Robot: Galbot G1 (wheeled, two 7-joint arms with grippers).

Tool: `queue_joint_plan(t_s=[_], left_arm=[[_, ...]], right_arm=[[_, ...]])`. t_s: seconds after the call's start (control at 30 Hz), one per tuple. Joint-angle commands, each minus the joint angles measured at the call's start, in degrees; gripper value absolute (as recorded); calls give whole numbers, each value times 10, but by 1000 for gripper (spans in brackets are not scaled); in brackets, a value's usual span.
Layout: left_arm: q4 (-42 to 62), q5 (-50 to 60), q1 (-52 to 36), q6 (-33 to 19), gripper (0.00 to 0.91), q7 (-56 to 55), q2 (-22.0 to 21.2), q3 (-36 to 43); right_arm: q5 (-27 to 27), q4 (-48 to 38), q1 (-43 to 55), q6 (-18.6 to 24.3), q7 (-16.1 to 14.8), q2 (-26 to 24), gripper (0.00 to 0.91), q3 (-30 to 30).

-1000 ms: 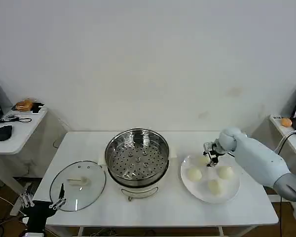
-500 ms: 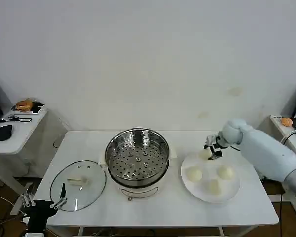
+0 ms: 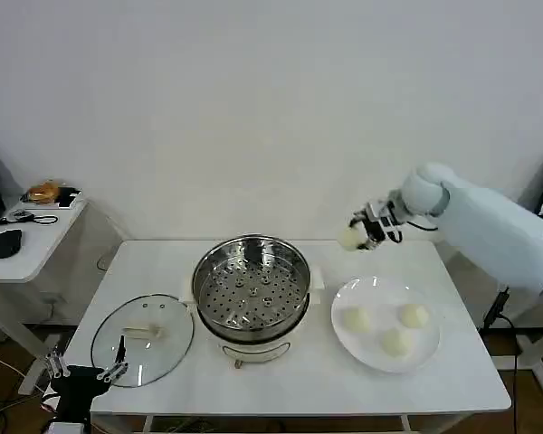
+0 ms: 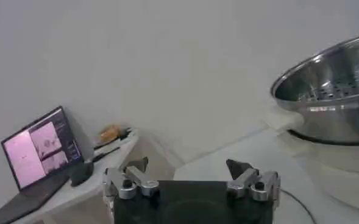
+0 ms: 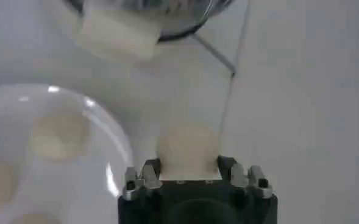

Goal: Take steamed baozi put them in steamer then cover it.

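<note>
Now right gripper (image 3: 360,234) jaws clamp bun (image 3: 349,238) above worktop (image 3: 344,380), between steamer (image 3: 251,287) and plate (image 3: 375,360); left gripper (image 3: 86,372) jaws wide, off worktop's front edge.

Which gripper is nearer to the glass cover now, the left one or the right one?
Left. The left gripper sits open at the table's front edge, just beside the cover. The right gripper, holding a baozi, is raised beyond the steamer.

Shiny perforated metal steamer (image 3: 252,289) (clear glass cover (image 3: 143,339)), smooth baozi (image 3: 350,239).
</note>
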Motion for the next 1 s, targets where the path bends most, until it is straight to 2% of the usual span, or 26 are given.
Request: queue_joint_plan(t_s=[0.03,0.23,0.37,0.57,0.63,0.8,0.9,1.0], left_arm=[[1,-4,0,0,907,0,0,-3],[-1,-5,0,0,907,1,0,-6],[-4,-6,-1,1,907,1,0,-10],[-3,-9,1,2,907,2,1,-22],[-2,-11,1,2,907,2,0,-25],[-1,-12,2,1,907,2,-3,-27],[2,-14,1,1,907,2,-4,-31],[5,-14,0,0,907,2,-4,-32]], right_arm=[[69,31,115,1,2,73,635,-73],[78,30,115,28,13,143,635,-105],[71,32,103,67,20,182,635,-123],[69,33,102,127,13,215,635,-173],[43,27,97,151,11,226,645,-188],[-47,-39,68,213,11,257,645,-184],[-102,-97,50,254,21,273,645,-173],[-135,-134,36,278,30,283,645,-162]])
